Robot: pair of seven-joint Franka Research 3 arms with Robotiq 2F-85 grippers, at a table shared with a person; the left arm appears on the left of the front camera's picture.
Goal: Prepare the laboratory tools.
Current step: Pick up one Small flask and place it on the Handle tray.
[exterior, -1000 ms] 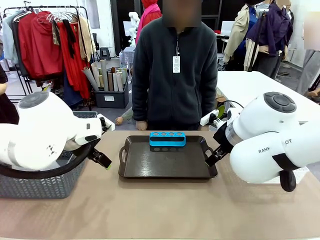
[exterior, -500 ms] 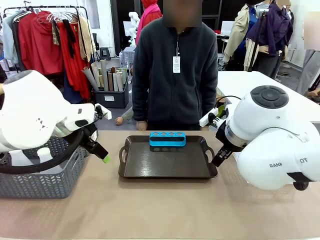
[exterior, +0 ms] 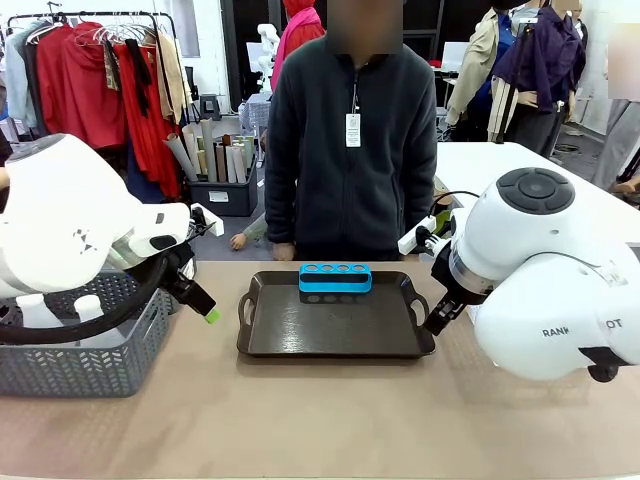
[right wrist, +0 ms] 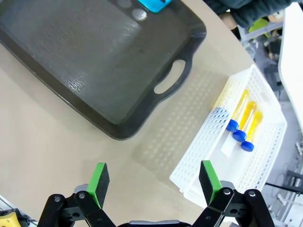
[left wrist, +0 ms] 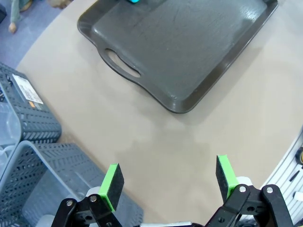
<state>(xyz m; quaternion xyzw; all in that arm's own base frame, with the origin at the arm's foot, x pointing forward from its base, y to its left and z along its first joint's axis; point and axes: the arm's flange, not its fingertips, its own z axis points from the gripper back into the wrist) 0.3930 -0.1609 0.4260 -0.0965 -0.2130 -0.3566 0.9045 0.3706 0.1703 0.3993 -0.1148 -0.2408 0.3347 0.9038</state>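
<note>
Yellow-orange tubes (right wrist: 246, 120) with blue caps are lying side by side toward one short end of the white mesh basket (right wrist: 203, 139), just beside the tray's (right wrist: 94, 61) handled edge. They are probably light, smooth and prone to rolling, so pinching mid-barrel looks best. Right gripper (right wrist: 154, 177) and left gripper (left wrist: 168, 175) are hanging spread, holding nothing.

Partial lettering "RAN", "OT" on right arm (exterior: 560, 300), middle letters seemingly hidden
</note>
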